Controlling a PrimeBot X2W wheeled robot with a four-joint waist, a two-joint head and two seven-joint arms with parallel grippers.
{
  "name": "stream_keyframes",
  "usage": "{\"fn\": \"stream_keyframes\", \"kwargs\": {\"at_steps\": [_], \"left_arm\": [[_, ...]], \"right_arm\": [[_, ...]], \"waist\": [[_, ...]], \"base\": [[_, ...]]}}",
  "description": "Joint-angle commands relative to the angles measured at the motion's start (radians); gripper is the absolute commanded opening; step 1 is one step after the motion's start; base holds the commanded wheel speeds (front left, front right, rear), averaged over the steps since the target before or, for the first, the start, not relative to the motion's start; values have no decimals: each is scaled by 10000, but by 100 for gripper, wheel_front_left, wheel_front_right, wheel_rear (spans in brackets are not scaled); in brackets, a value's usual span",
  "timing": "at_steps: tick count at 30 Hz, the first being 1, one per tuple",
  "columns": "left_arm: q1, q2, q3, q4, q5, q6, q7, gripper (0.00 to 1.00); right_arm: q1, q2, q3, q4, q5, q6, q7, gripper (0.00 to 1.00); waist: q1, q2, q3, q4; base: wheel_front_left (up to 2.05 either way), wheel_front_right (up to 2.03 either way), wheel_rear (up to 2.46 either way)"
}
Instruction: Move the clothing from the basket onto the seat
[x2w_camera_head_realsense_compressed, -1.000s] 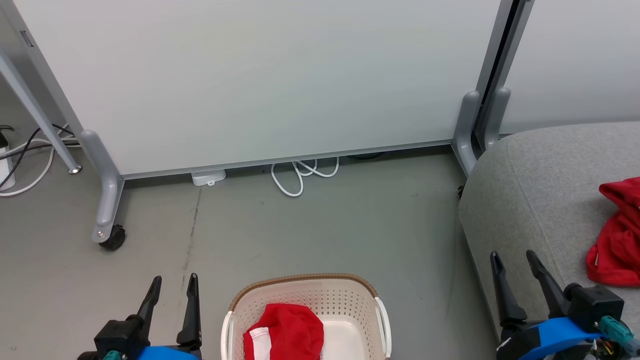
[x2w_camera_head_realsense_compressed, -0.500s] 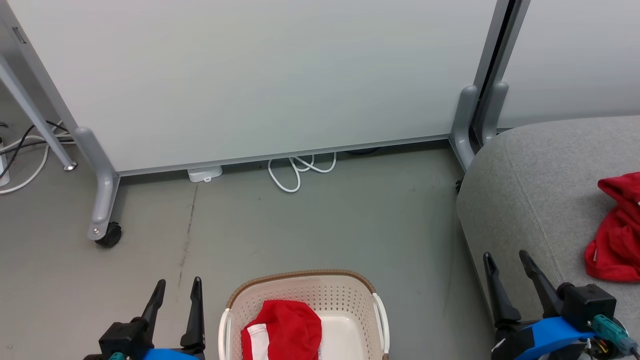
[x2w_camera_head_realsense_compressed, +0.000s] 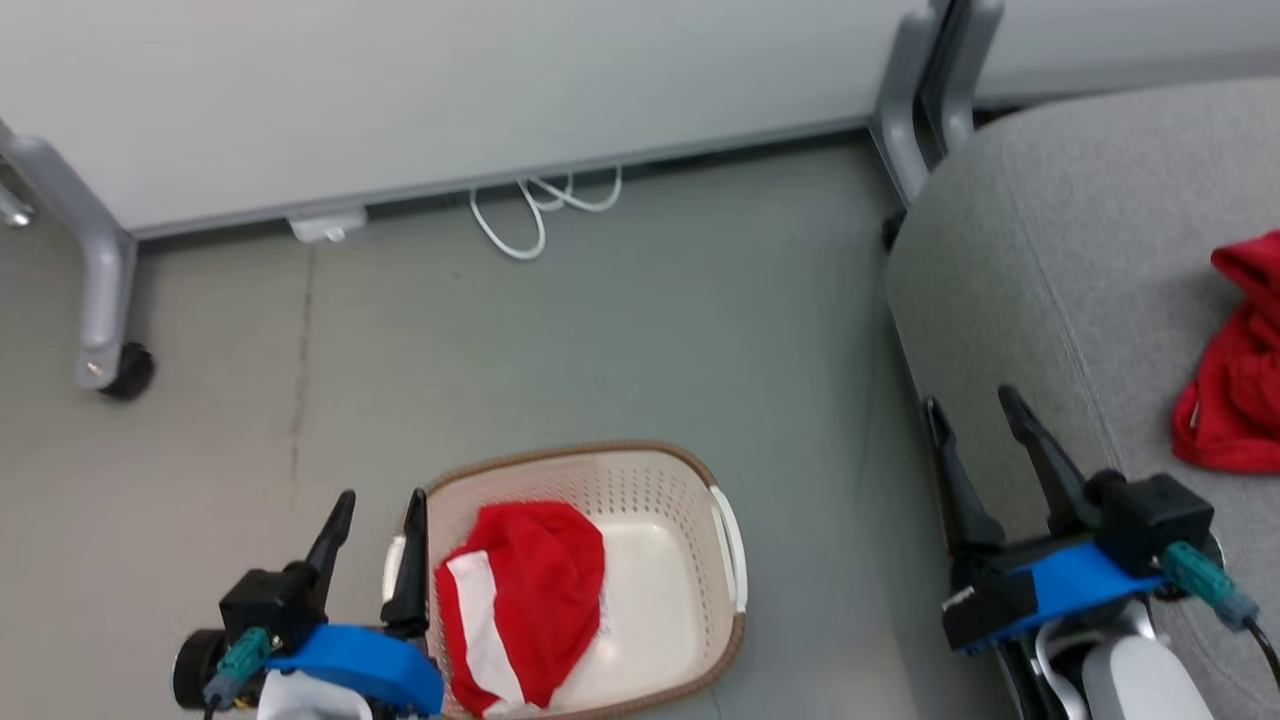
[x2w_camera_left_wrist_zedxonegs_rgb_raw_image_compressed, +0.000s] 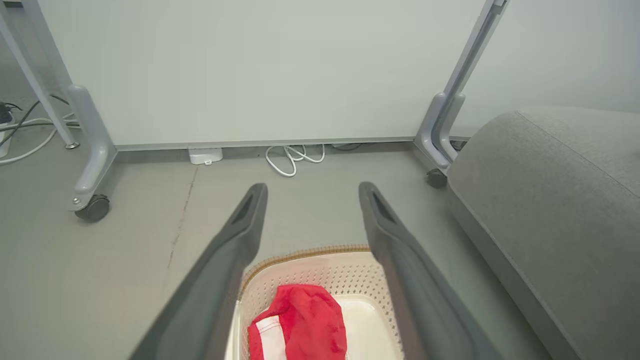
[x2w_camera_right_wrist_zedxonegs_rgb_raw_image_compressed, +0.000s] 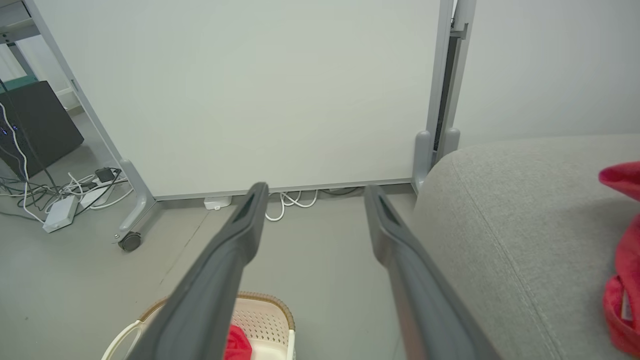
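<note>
We just tipped our head down, so we see more of the basket (x2w_camera_head_realsense_compressed: 580, 450) with one red-and-white garment (x2w_camera_head_realsense_compressed: 530, 580) left to move, while the other red garment (x2w_camera_head_realsense_compressed: 1235, 400) lies on the grey seat (x2w_camera_head_realsense_compressed: 1050, 250), and our left hand (x2w_camera_head_realsense_compressed: 382, 495) and right hand (x2w_camera_head_realsense_compressed: 968, 397) are wide open, holding nothing.

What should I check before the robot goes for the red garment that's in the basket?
1. The left gripper open and empty: ok.
2. The right gripper open and empty: ok.
3. The red-and-white garment lies uncovered in the cream basket: ok.
4. A gripper placed over that garment: not ok. The left one is at the basket's left edge, and the right one is by the grey seat.
5. Bare room on the seat beside the red garment lying there: ok.
6. Nothing hidden beneath the basket's garment: cannot tell.
</note>
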Motion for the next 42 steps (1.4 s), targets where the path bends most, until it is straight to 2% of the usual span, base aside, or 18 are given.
{"fn": "stream_keyframes", "kwargs": {"at_steps": [1,10,18,24,33,42], "left_arm": [[-452,104,-46,130,-69,-12,-30,100],[-2224,484,-770,1405,-316,-12,-29,100],[-3488,733,-724,3088,-704,-12,-30,100],[-4202,762,-535,4344,-800,61,-30,100],[-5190,711,-163,6274,-1166,738,332,100],[-5743,792,-103,7241,-1391,817,496,100]], "right_arm": [[-419,3,189,-119,65,3,-100,100],[-1628,3,882,-425,252,1,-537,100],[-2135,5,1331,-723,407,3,-829,100],[-2238,6,1583,-682,586,3,-993,100],[-2412,3,2058,-538,789,1,-1237,100],[-2547,5,2366,-562,933,1,-1387,100]], "waist": [[-1,0,1182,-655],[-1,0,3622,-1640],[-1,0,5157,-2286],[-1,0,5723,-2438],[-1,0,6255,-2648],[-1,0,6706,-2898]], "base": [[0,0,0],[0,0,0],[0,0,0],[0,0,0],[0,0,0],[0,0,0]]}}
